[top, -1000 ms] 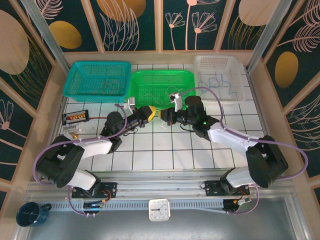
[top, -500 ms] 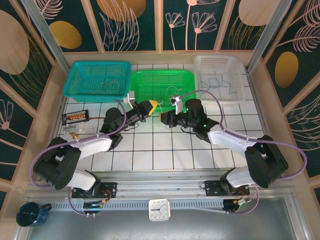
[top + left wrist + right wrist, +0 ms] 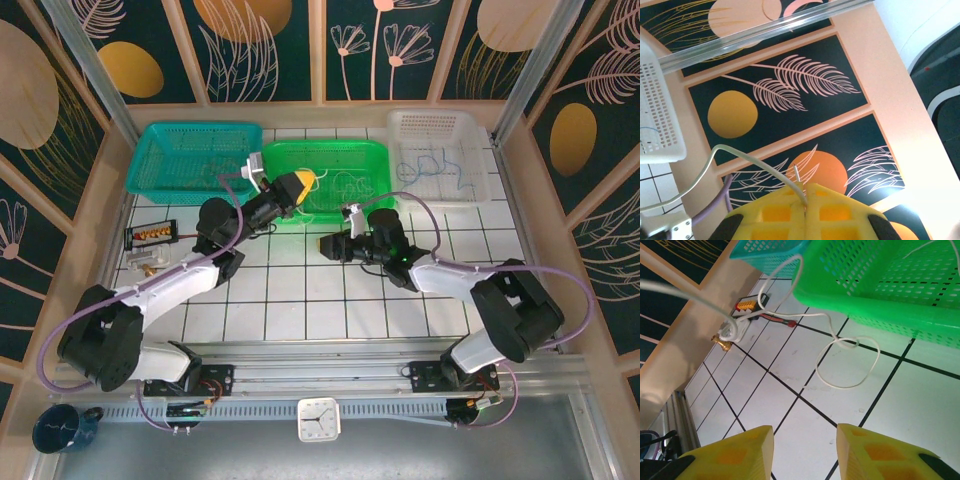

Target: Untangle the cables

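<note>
Seen from above, I had two arms reaching across a white tiled table (image 3: 300, 310) toward three baskets in a row along its far edge: one teal basket (image 3: 195, 127) on the left, one green basket (image 3: 325, 147) in the middle and one white basket (image 3: 430, 116) on the right. The left hand (image 3: 303, 182) hung above the near left corner of the green basket. Its two yellow fingers (image 3: 775, 215) were pressed together on one thin white cable (image 3: 797, 176). A short end stuck up past the fingertips, and the rest arced away to the left in the wrist view. The right hand (image 3: 805, 442) hovered low over the table, just in front of the green basket, its two fingers apart with nothing between them. Ahead of it one white strand (image 3: 878, 357) hung in loops in the air beside the green basket; I could not tell whether it was the same cable. Blue cables (image 3: 432, 163) lay in the white basket, too fine to count
</note>
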Robot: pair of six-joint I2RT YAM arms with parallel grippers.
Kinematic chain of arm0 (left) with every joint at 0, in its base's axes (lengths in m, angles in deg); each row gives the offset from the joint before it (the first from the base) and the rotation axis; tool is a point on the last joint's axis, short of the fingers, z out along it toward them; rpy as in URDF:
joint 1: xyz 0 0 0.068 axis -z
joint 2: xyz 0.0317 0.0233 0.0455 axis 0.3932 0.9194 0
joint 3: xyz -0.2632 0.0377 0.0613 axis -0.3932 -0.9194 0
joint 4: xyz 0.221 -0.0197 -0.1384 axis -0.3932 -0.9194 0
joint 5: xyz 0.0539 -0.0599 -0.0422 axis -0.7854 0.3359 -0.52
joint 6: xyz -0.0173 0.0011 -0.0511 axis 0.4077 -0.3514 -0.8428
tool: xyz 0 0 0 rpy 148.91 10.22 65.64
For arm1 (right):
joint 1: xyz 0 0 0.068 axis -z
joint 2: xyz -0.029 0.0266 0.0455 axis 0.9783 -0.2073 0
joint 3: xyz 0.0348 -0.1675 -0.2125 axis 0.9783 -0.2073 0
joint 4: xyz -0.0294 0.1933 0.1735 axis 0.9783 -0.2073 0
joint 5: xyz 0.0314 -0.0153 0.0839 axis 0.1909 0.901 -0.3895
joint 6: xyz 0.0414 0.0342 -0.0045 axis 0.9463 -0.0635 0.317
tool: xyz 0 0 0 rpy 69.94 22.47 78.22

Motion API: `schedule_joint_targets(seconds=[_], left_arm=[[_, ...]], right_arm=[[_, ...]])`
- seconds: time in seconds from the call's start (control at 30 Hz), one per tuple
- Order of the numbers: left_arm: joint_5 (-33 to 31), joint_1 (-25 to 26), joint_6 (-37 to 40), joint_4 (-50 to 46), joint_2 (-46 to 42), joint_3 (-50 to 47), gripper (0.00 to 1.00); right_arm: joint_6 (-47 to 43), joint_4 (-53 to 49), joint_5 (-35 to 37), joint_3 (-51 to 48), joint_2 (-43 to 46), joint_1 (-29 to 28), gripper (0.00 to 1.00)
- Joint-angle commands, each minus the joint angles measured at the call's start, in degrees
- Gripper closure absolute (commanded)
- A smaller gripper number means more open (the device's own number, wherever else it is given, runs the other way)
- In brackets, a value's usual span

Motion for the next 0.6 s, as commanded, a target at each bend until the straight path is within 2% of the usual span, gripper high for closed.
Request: schedule_joint_targets(seconds=[0.0, 0.2, 0.57], left_arm=[[1.13, 0.28, 1.19, -0.52, -1.07, 2.57, 1.0], [1.27, 0.33, 0.94, -0.62, -0.62, 4.4, 1.0], [2.08, 0.27, -0.39, -0.28, -0.48, 7.65, 1.0]], right_arm=[[0.64, 3.94, 0.83, -0.12, -0.64, -0.43, 0.58], [-0.1, 3.81, 3.92, 0.05, -1.22, -0.34, 0.47], [0.64, 7.4, 8.4, 0.8, -5.03, -0.25, 0.44]])
